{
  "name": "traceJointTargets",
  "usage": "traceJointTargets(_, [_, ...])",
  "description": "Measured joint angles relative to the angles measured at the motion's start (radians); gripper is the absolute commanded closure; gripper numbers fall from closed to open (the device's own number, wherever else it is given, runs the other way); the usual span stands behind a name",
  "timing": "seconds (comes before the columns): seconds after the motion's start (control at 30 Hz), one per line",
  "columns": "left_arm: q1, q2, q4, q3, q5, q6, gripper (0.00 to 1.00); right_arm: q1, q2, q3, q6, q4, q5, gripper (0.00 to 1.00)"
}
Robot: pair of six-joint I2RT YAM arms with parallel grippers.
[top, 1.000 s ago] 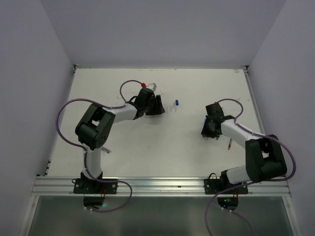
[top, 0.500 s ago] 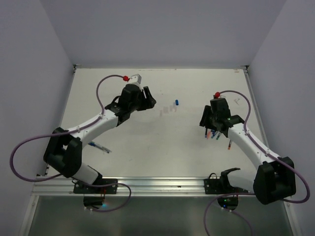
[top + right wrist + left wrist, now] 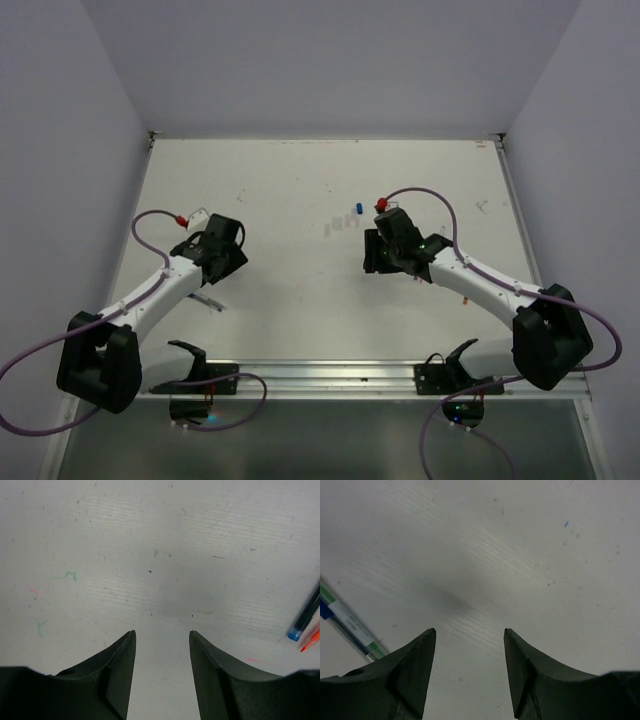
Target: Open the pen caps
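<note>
One blue pen cap (image 3: 358, 209) and a few flat pale marks lie mid-table (image 3: 300, 170), well clear of its edges. The left tool (image 3: 468, 632) and right tool (image 3: 162, 634) stand fingers apart, empty, over bare surface. One green-striped pen (image 3: 347, 622) lies beside the left; a blue pen (image 3: 306, 617) and a red pen (image 3: 311, 639) lie beside the right.

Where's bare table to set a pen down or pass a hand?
Widest bare patch: table centre, between left hand and right hand. The far strip along the back wall is also bare. Crowded: blue cap by the right hand; pen beside the left arm.
</note>
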Motion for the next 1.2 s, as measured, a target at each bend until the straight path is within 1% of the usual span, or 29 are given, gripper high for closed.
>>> traceJointTargets(0.07, [0.000,-0.042,-0.045,-0.019,-0.025,-0.031,0.44,0.004,0.000,0.000,0.000,0.012,-0.001,0.50])
traceJointTargets(0.2, [0.000,-0.114,-0.110,-0.051,-0.071,-0.093,0.45,0.004,-0.008,-0.010,0.000,0.035,-0.004,0.49])
traceJointTargets(0.43, [0.000,-0.121,-0.201,-0.098,-0.099,-0.184,0.45,0.004,-0.053,-0.044,-0.001,0.047,-0.023,0.49])
traceJointTargets(0.73, [0.001,-0.118,-0.209,-0.156,-0.113,-0.225,0.46,0.004,-0.081,-0.064,-0.002,0.050,-0.028,0.49])
traceJointTargets(1.2, [0.014,-0.064,-0.190,-0.158,-0.132,-0.224,0.46,0.004,-0.089,-0.076,-0.001,0.054,-0.028,0.50])
